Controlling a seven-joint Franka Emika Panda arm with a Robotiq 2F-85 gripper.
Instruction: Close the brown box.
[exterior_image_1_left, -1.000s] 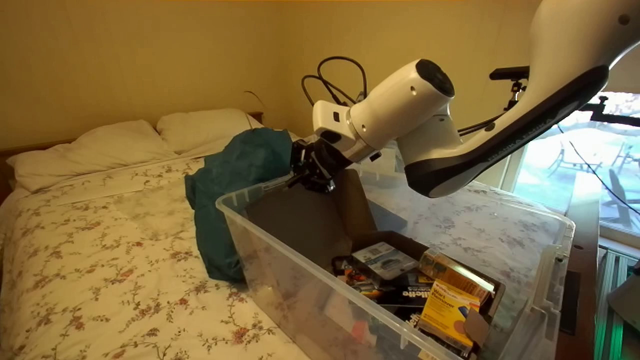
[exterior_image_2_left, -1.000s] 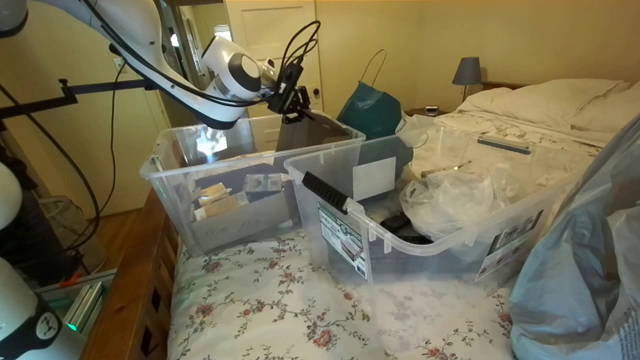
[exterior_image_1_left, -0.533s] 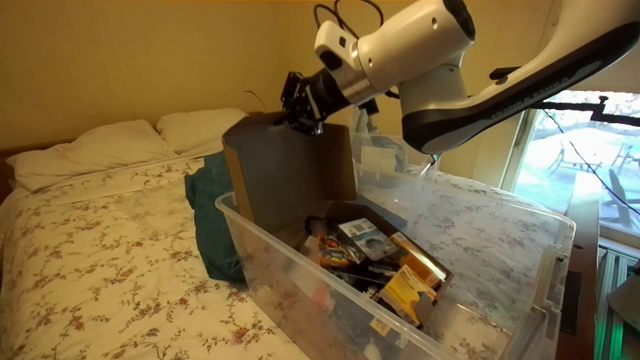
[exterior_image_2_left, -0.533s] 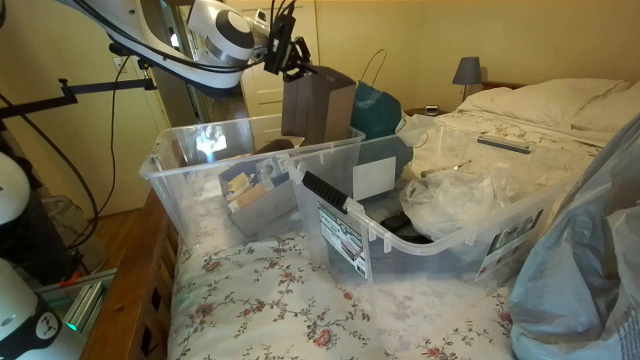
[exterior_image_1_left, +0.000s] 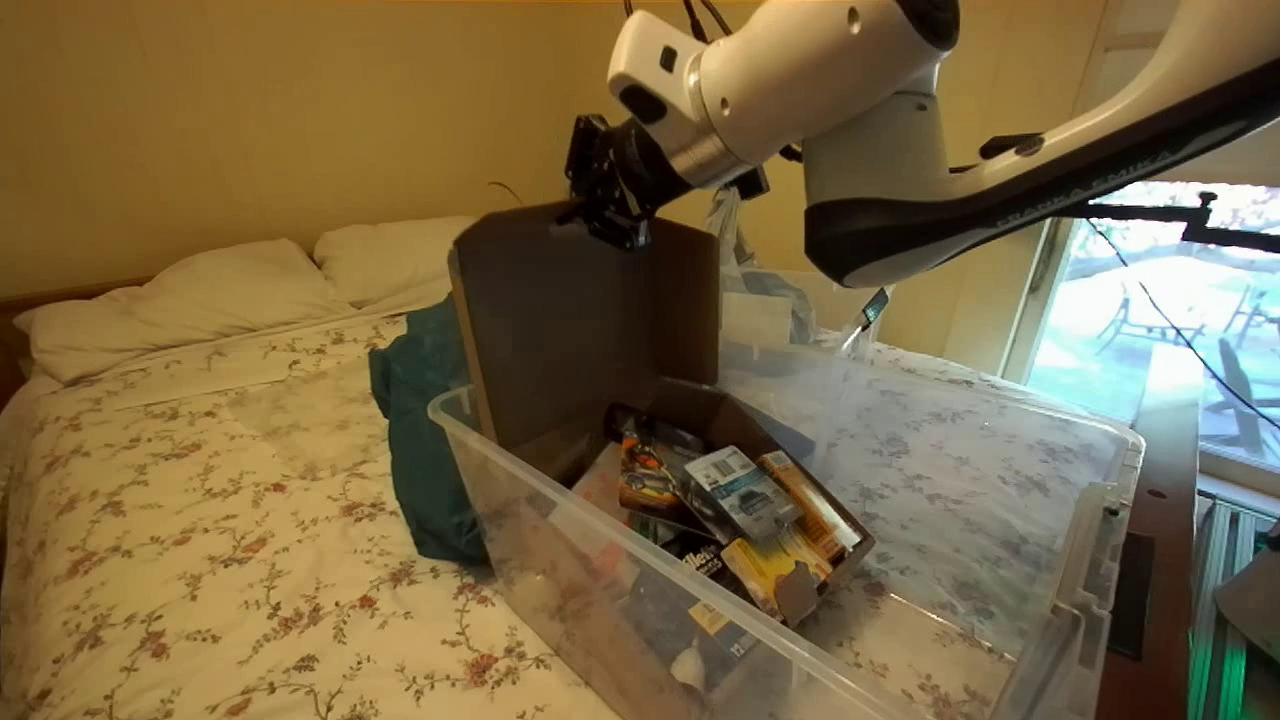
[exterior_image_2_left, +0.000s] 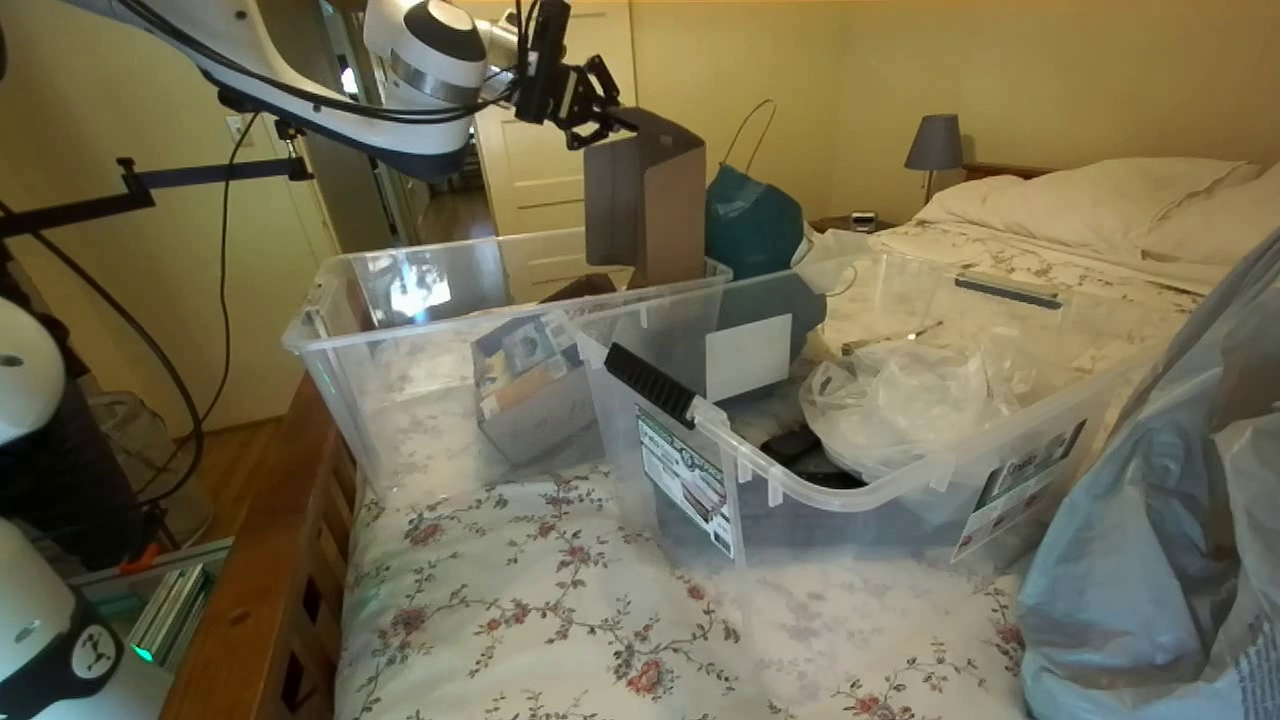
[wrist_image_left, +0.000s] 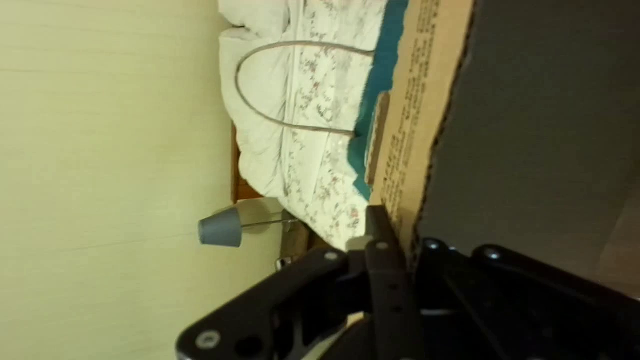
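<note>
The brown box sits inside a clear plastic tub. Its body is open and holds several small packages, including a yellow one. Its large flap lid stands nearly upright, well above the tub rim, and shows in an exterior view too. My gripper is at the lid's top edge, also seen in an exterior view. In the wrist view, my gripper has a finger on each side of the printed cardboard edge of the lid, closed on it. The lid's pale label is out of view.
A teal bag stands just behind the lid, against the tub. A second clear tub holding plastic bags stands beside the first. A grey plastic bag is at the right. A wooden footboard runs along the bed.
My gripper has risen with the lid, which went from low inside the tub to upright above the rim. The box body has slid and turned towards the teal-bag end of the tub.
</note>
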